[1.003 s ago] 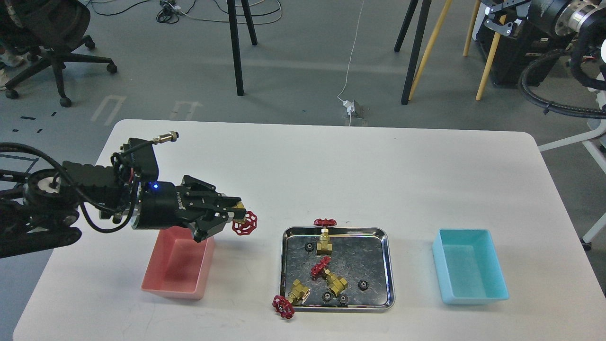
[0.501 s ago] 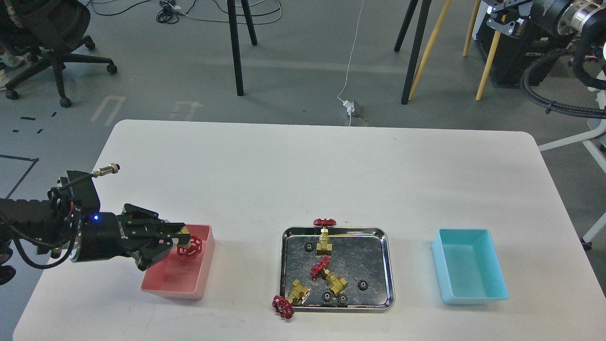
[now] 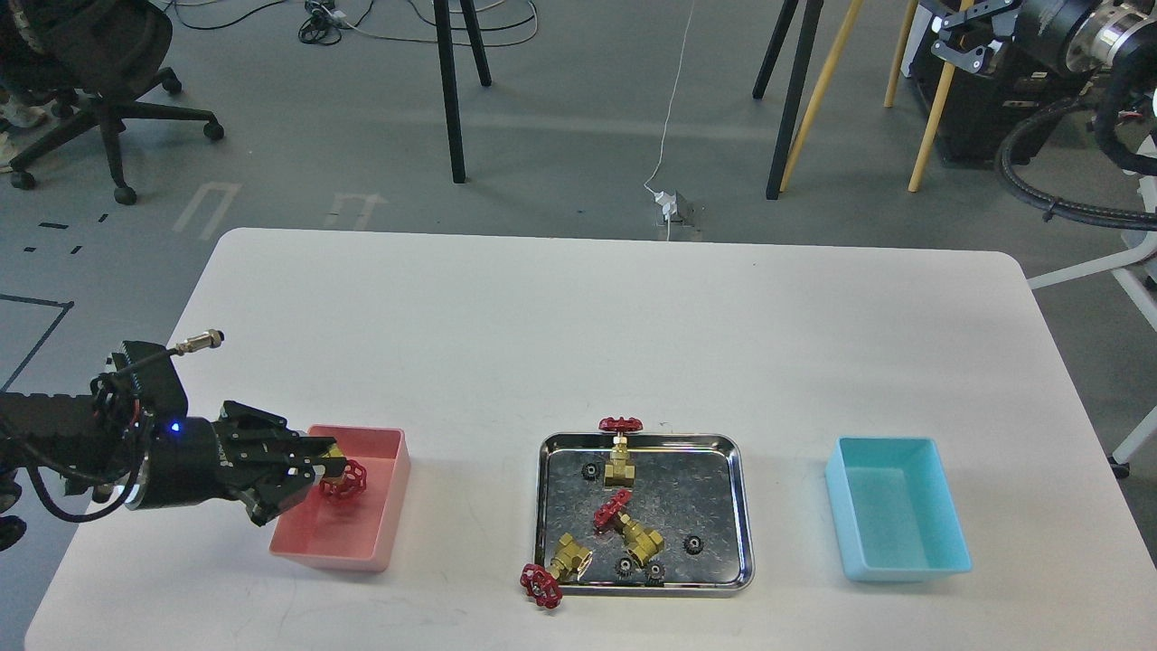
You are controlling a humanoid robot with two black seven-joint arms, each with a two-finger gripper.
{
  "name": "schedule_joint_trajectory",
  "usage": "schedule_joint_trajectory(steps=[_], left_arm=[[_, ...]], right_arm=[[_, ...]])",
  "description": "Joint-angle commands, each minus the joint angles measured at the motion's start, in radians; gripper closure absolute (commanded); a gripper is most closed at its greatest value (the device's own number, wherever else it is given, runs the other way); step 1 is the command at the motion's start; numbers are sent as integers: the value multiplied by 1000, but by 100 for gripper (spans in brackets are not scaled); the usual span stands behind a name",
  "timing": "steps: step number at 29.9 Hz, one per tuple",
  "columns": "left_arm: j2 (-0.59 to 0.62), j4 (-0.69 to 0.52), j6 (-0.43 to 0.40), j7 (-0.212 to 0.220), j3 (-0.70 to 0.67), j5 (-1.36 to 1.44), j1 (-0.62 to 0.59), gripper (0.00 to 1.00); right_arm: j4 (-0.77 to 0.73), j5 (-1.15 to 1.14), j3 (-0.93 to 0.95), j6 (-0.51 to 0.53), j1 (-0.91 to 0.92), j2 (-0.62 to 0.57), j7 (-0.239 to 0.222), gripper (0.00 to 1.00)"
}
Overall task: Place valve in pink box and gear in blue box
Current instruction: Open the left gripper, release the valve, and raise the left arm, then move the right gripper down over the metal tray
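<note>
My left gripper (image 3: 316, 475) reaches in from the left over the pink box (image 3: 384, 533) and is shut on a valve (image 3: 342, 479), whose red handwheel hangs over the box's middle, above its floor. Three more valves (image 3: 620, 452) lie in or on the edge of the steel tray (image 3: 734, 506), along with several small black gears (image 3: 693, 543). The blue box (image 3: 895, 506) stands empty at the right. My right gripper is partly in view at the top right.
One valve's red handwheel (image 3: 540, 585) hangs over the tray's front left corner onto the white table (image 3: 578, 316). Beyond the table's far edge are stand legs, a cable and an office chair.
My left gripper has carried the valve left and down, from above the pink box's far right corner to over the box's middle.
</note>
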Motion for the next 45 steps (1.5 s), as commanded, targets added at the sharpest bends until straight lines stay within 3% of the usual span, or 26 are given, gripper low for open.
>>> schedule_joint_trajectory(steps=[1, 7, 9, 13, 16, 23, 28, 32, 39, 45], left_arm=[[-14, 3, -1, 0, -2, -3, 5, 76], [-49, 44, -3, 0, 0, -2, 25, 63], [-50, 49, -3, 0, 0, -6, 25, 54], [-47, 44, -12, 0, -48, -22, 21, 25], [-40, 35, -29, 0, -143, -75, 22, 23], [-35, 4, -219, 0, -445, -513, 21, 18], [-131, -14, -396, 0, -741, -955, 25, 17], [-279, 7, -516, 0, -862, -1306, 36, 13], [-601, 98, -494, 0, -932, -1382, 80, 10], [-730, 204, -432, 0, -926, -1372, 88, 8]], right_arm=[[0, 0, 0, 0, -1, 0, 0, 0], [1, 0, 0, 0, -7, 0, 0, 0], [3, 2, 0, 0, -7, 0, 0, 0], [5, -2, -11, 0, -7, -4, 0, 0], [14, -47, -55, 0, -8, -3, 2, 0], [181, -414, -261, 0, 4, 5, 11, 0], [501, -911, -333, 0, -2, -9, 11, 0], [782, -1282, -412, 0, -24, -69, 9, 0], [1061, -1473, -580, 0, -25, -80, -9, 2], [1120, -1528, -659, 0, -27, -72, -43, 27]])
